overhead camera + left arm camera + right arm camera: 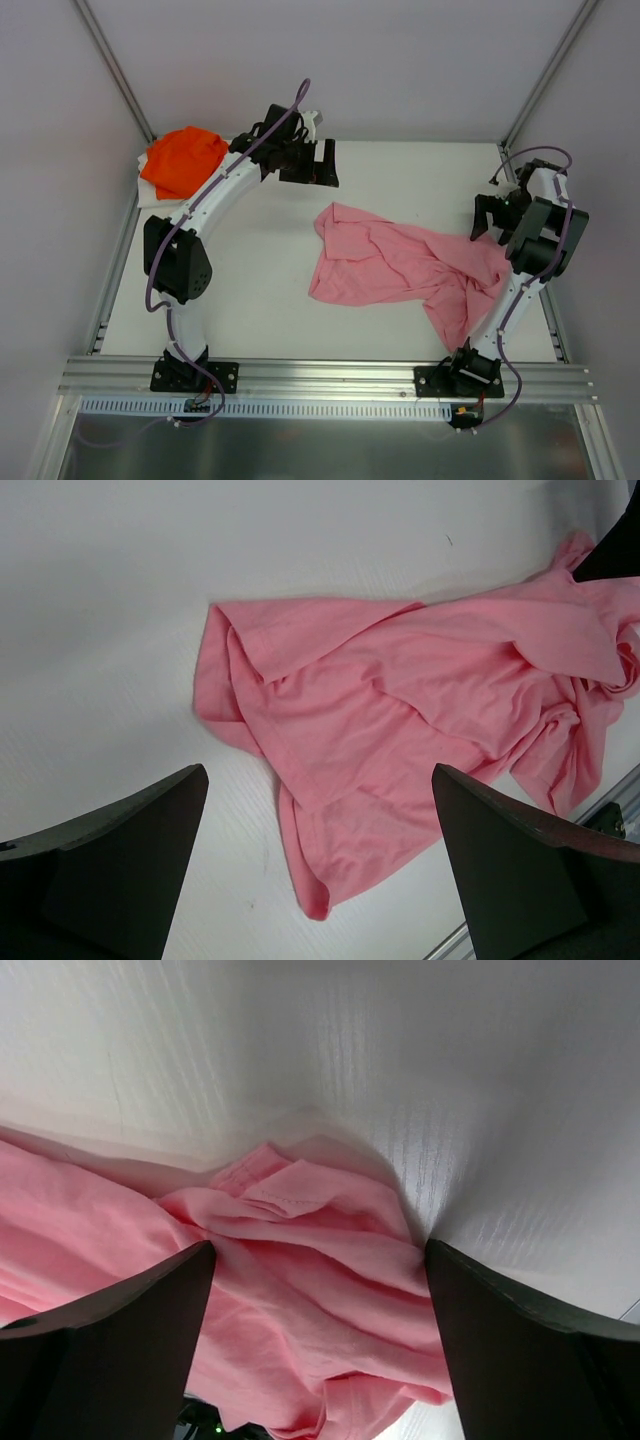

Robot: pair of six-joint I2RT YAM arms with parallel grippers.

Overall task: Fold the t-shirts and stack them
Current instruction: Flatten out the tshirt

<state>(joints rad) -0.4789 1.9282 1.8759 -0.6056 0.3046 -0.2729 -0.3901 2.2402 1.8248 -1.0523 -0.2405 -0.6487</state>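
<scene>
- While the pink t-shirt [400,265] lay crumpled on the tabletop [250,300], right of centre, no fold was judged to have been begun; one end was seen trailing toward the right arm's base.
- The orange t-shirt [183,160] was noted bunched at the far left corner, well apart from the pink one.
- The left pincer [318,770] was recorded spread wide and empty, raised above bare tabletop near the pink shirt's left edge.
- The right pincer [318,1250] was recorded equally wide, nothing held, poised over the shirt's bunched right end; contact with the cloth could not be confirmed.
- The cloth was judged light, limp and not fragile; sagging and dragging were expected on lifting.
- A stitched hem was seen between the right jaws. Hold was judged best taken at such an edge or corner, one per arm, so the shirt could be spread flat.
</scene>
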